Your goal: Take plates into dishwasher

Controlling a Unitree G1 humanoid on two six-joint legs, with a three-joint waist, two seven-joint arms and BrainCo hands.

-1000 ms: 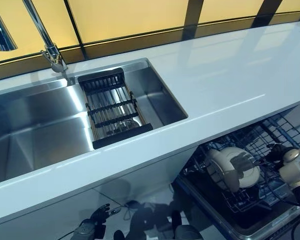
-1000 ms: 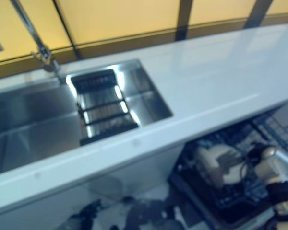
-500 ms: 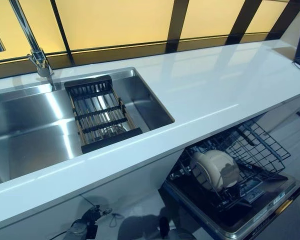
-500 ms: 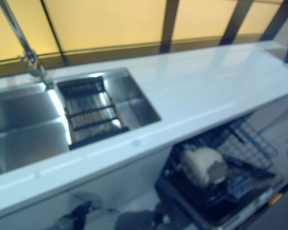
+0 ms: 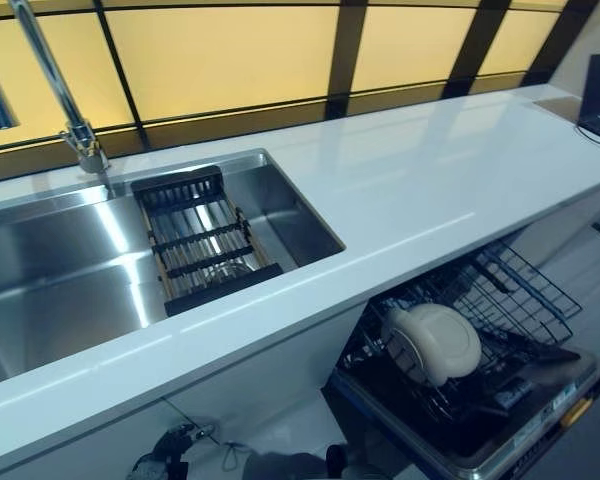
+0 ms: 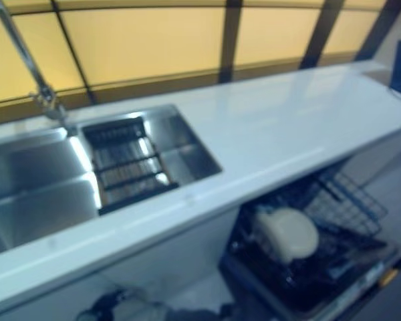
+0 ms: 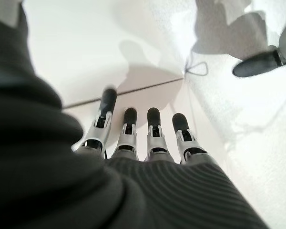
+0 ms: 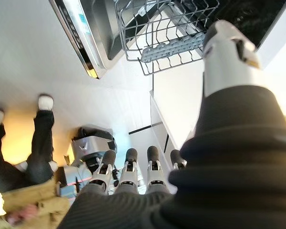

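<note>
Two plates (image 5: 435,343) stand on edge in the dishwasher's lower rack (image 5: 520,300), near its left side, below the front edge of the white worktop (image 5: 410,190). A second ago our right hand was down there with its fingers on those plates; half a second ago it had already gone from the head views, and now it shows only in its own wrist view. There the right hand (image 8: 133,179) hangs with its fingers straight and holding nothing, the rack and the open dishwasher door (image 8: 86,33) well apart from it, and a person's legs (image 8: 19,143) stand further off. We take that as the plates released and the arm pulled back; the whole picture has also shifted, so our head has turned.

The plates look cream-white, round and smooth, leaning together between the rack's wires, faces turned toward the sink side. They seem settled.

Our left hand (image 7: 138,138) hangs low by the floor, fingers straight and slightly apart, empty; it also shows at the bottom edge of the left eye view.

The sink (image 5: 60,270) holds only a dark drying rack (image 5: 202,240), and we see no further plates on the worktop, so this step looks finished.
</note>
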